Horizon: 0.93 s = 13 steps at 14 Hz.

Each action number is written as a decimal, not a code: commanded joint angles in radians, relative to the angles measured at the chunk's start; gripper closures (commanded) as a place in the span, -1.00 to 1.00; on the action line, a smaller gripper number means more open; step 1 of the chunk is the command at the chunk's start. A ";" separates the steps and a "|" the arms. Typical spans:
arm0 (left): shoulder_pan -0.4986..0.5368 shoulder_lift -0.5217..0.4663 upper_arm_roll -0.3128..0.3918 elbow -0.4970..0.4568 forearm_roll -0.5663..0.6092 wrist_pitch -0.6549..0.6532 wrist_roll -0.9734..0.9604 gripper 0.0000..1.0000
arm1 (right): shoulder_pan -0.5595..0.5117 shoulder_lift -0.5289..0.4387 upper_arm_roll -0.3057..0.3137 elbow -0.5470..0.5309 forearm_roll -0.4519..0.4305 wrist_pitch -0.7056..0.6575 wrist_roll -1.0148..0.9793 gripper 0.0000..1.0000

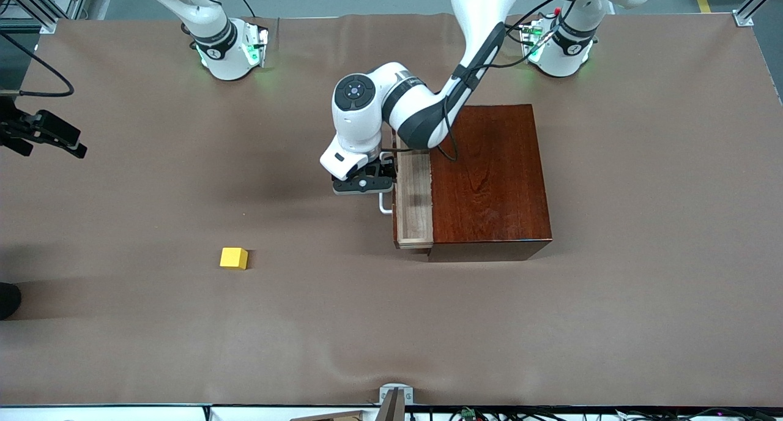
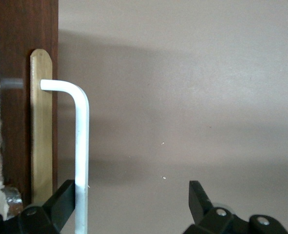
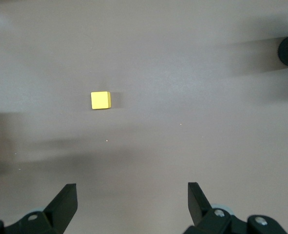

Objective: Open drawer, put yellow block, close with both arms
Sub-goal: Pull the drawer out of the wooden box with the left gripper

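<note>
**Drawer Partly Out, Block Waiting**

The left gripper (image 1: 367,185) sat low in front of the drawer (image 1: 414,201), at its white handle (image 2: 80,146). Its jaws stood wide apart; in the left wrist view one finger (image 2: 61,202) lay against the bar and the other stood well clear, so nothing was clamped. The drawer showed a strip of pale interior outside the dark wooden box (image 1: 489,176), open only a little way.

The yellow block (image 1: 233,257) lay on the brown desk (image 1: 642,286), well apart from the box, toward the right arm's end and nearer the front camera. The right gripper (image 3: 134,207) hung high above it, jaws spread wide and empty.

The opening step looked in hand or just finished. Next, the right arm would likely need to descend squarely over the block and close on it, with the left arm drawing clear.
</note>
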 commanded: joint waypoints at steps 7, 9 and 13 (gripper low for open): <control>-0.003 0.043 -0.017 0.027 -0.027 0.105 0.022 -1.00 | 0.001 0.008 0.002 0.015 -0.012 -0.005 0.005 -1.00; -0.005 0.045 -0.020 0.027 -0.027 0.131 0.022 -1.00 | 0.003 0.008 0.002 0.015 -0.012 -0.005 0.004 -1.00; -0.008 0.045 -0.034 0.026 -0.025 0.154 0.024 -1.00 | 0.003 0.006 0.002 0.015 -0.012 -0.008 0.005 -1.00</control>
